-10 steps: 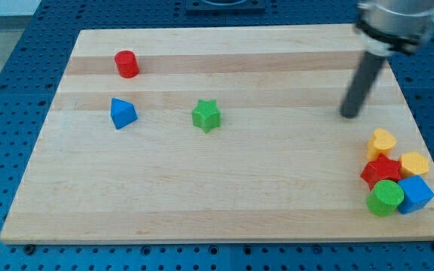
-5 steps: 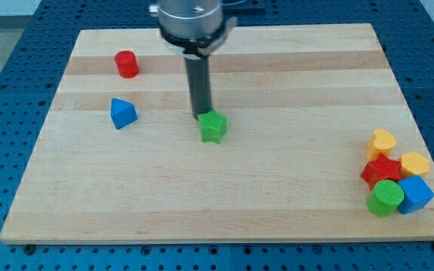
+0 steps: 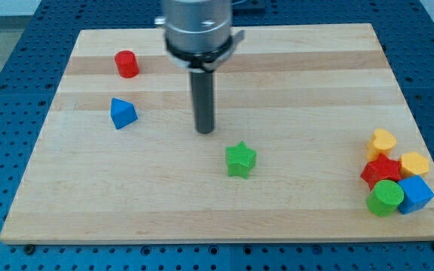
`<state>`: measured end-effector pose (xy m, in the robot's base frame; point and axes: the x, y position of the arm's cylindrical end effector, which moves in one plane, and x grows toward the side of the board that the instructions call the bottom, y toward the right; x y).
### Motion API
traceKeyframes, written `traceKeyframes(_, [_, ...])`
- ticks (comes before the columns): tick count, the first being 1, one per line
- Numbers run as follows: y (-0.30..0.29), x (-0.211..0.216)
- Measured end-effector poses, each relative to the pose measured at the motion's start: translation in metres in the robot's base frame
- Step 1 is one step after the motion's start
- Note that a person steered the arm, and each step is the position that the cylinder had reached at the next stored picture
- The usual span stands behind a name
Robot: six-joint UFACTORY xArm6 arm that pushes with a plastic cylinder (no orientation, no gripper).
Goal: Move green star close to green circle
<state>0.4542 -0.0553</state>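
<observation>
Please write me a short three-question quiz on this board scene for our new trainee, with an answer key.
1. True or false: my tip touches the green star.
2. Which block lies directly against the green circle on the view's right? A) blue cube B) red cylinder C) blue triangular block
3. Fill in: seen from the green star, the green circle lies toward the view's ____ and a little lower.

Key
1. False: bare board shows between them, with the tip up and to the view's left of the star.
2. A
3. right
</observation>
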Motion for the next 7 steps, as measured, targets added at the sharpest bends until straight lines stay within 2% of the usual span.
traceKeyframes(1, [-0.009,0.019])
traceKeyframes(2, [0.013,0.044])
traceKeyframes(4, [0.127,0.089])
traceKeyframes(5, [0.134,0.097])
traceKeyframes(6, [0.102,0.072])
traceKeyframes(7, [0.098,0.032])
